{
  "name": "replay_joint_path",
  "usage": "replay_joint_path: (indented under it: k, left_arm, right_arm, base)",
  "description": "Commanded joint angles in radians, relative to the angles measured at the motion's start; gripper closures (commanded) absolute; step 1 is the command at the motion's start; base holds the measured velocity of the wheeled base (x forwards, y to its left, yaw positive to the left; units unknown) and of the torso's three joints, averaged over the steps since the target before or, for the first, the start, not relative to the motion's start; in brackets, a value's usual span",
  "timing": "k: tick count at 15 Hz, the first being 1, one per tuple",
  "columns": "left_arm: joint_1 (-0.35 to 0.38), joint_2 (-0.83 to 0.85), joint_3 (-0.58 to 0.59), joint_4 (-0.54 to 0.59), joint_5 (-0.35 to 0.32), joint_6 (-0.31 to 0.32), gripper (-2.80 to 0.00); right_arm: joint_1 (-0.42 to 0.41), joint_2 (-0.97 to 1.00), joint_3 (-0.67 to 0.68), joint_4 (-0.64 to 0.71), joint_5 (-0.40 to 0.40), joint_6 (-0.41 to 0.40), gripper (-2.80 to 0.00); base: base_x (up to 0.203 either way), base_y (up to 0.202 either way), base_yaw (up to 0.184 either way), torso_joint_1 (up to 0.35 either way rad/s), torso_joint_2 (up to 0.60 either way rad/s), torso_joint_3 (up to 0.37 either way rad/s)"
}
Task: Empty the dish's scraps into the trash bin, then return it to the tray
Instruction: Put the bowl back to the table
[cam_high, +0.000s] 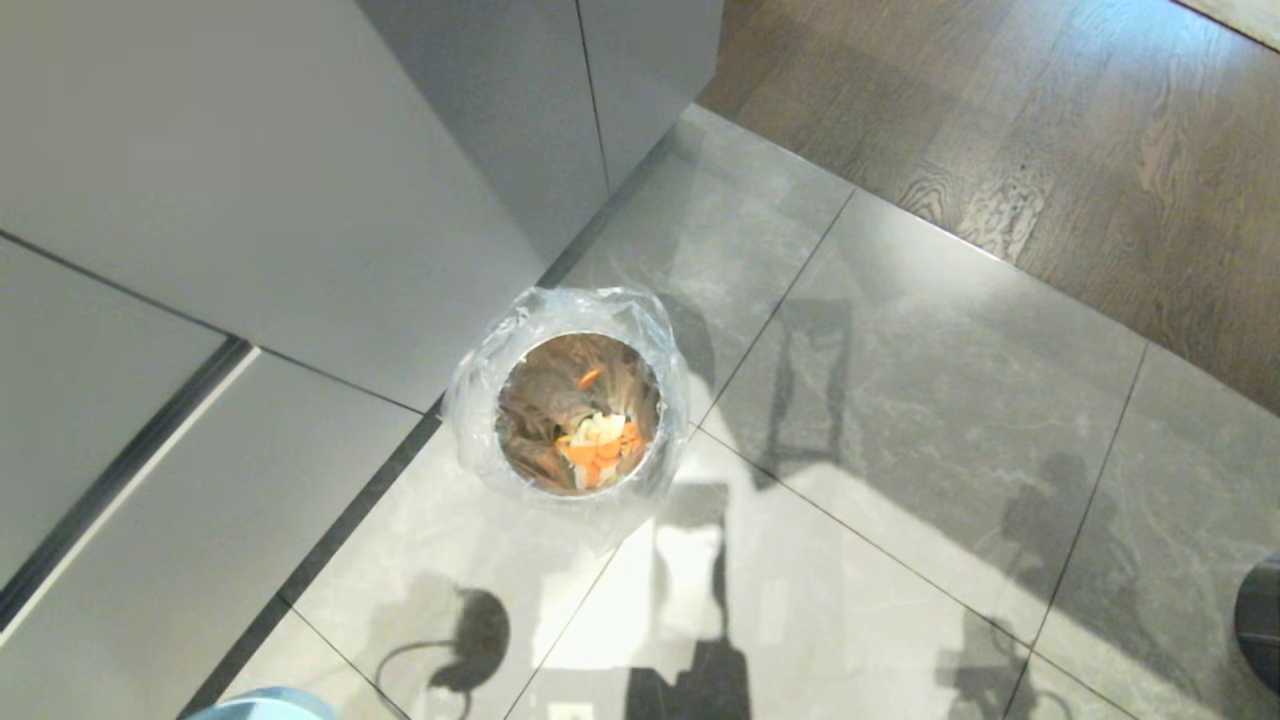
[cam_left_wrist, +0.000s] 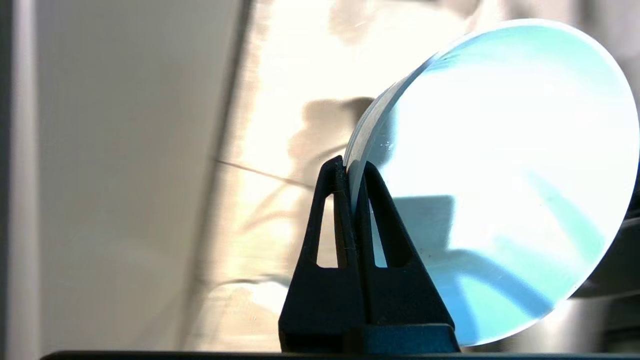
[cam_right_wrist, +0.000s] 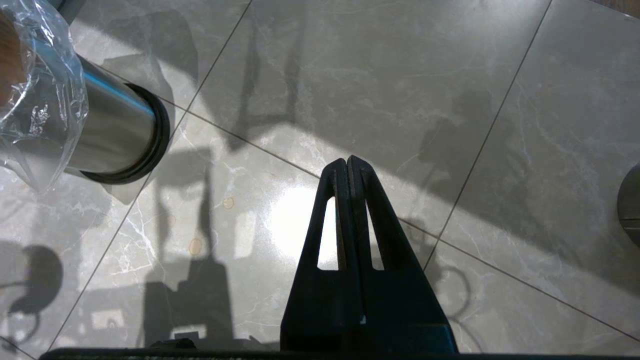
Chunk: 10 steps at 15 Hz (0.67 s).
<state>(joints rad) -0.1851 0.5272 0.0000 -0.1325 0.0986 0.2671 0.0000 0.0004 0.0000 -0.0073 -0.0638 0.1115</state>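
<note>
Your dish (cam_left_wrist: 500, 165), the pale blue bowl, sits pinched by its rim in the left gripper (cam_left_wrist: 351, 167). The two black fingers (cam_left_wrist: 380, 220) are pressed together on the thin edge, one on each face. In the left wrist view the bowl stands on edge, its smooth whitish inside turned to the camera and bare, with only a few tiny specks near the rim. In the head view you catch just a pale blue sliver of the dish (cam_high: 265, 703) at the bottom edge, left of centre, well apart from the bin.

The scraps (cam_high: 598, 450) lie inside the trash bin (cam_high: 566, 400): orange carrot pieces mixed with pale yellow-white bits, heaped low against the nearer wall, one stray orange piece higher up on the liner. The crinkly clear bag folds out over the steel rim. The right wrist view shows you the bin's steel side and black base ring (cam_right_wrist: 150, 135) standing on the floor.

The tray is in none of the views.

Your right gripper (cam_right_wrist: 348, 161) hangs over the floor beside the bin, fingers pressed together on nothing.

Around it: grey marble-look floor tiles (cam_high: 900, 400), flat grey cabinet fronts (cam_high: 250, 180) just behind the bin, wood flooring (cam_high: 1050, 120) further off. A dark rounded object (cam_high: 1262, 620) shows at the right edge; you cannot tell what it is.
</note>
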Motion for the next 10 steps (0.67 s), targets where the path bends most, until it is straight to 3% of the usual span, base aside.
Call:
replay_joint_path:
  k: [1, 3, 4, 10]
  left_arm:
    - [0.074, -0.115, 0.000, 0.047, -0.065, -0.121, 0.00]
    - [0.106, -0.158, 0.000, 0.079, -0.078, -0.255, 0.00]
    - [0.108, -0.188, 0.000, 0.098, -0.079, -0.283, 0.00]
    - [0.170, -0.387, 0.000, 0.121, -0.080, -0.306, 0.00]
  right_arm:
    - [0.000, 0.001, 0.000, 0.000, -0.001, 0.000, 0.00]
    - [0.000, 0.000, 0.000, 0.000, -0.001, 0.000, 0.00]
    - [0.000, 0.001, 0.000, 0.000, -0.001, 0.000, 0.00]
    - [0.000, 0.000, 0.000, 0.000, -0.001, 0.000, 0.00]
  base:
    - [0.000, 0.000, 0.000, 0.000, 0.00, 0.000]
    - [0.000, 0.000, 0.000, 0.000, 0.00, 0.000]
    - [0.000, 0.000, 0.000, 0.000, 0.00, 0.000]
    - [0.000, 0.000, 0.000, 0.000, 0.00, 0.000]
